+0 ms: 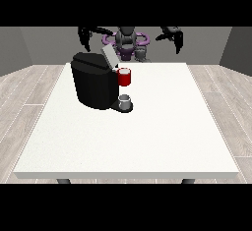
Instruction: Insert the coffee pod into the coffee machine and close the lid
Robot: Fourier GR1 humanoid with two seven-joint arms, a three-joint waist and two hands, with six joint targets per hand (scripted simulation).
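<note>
A large white table (147, 141) fills most of the view, its top square-cornered with a thin pale edge along the near side. Two dark legs (62, 181) show just under that near edge, one towards each corner. The floor (29, 92) around it is laid in light grey-brown wooden planks with thin seams. Behind, plain grey walls (44, 41) close the room, angling inward at both sides. The light is even and soft.
</note>
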